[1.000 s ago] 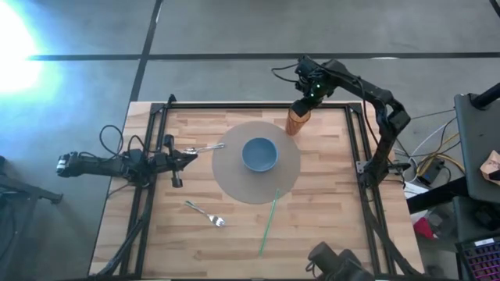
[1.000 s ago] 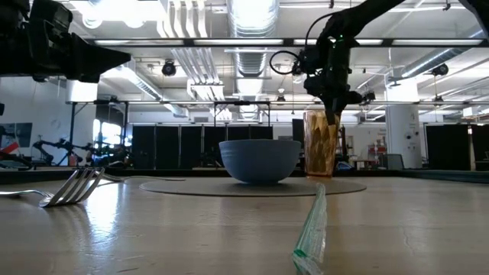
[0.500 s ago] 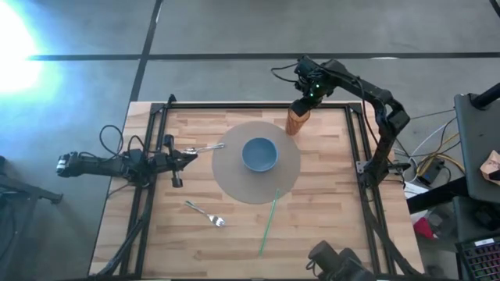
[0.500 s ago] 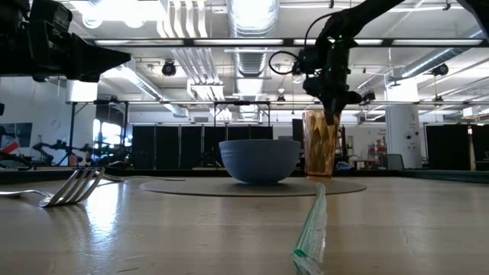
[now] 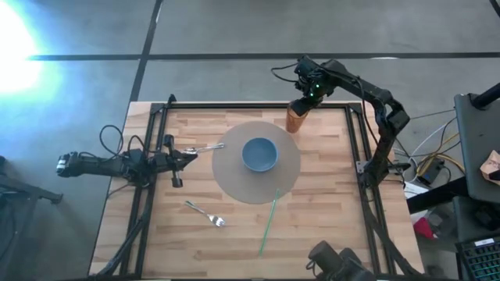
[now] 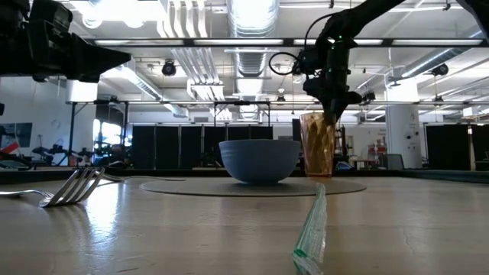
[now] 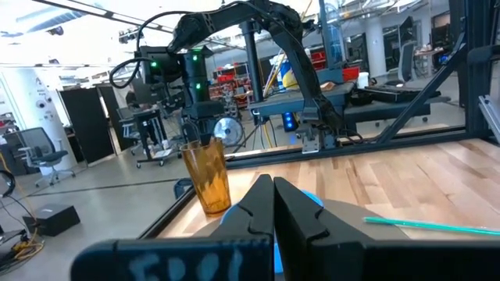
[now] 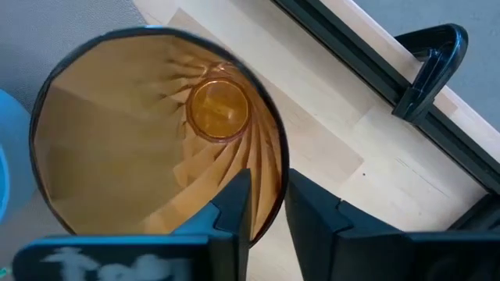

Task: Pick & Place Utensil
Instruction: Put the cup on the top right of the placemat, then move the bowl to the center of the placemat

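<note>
The amber cup (image 5: 294, 119) had tilted and shifted slightly, its rim between the right end effector's parted fingers; the utensils lay untouched, so the task had not advanced.

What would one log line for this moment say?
right gripper: opening at amber cup rim, cup tilted | left gripper: shut, waiting at left edge | fork, spoon: untouched

Strong glare, high view's left edge
</note>
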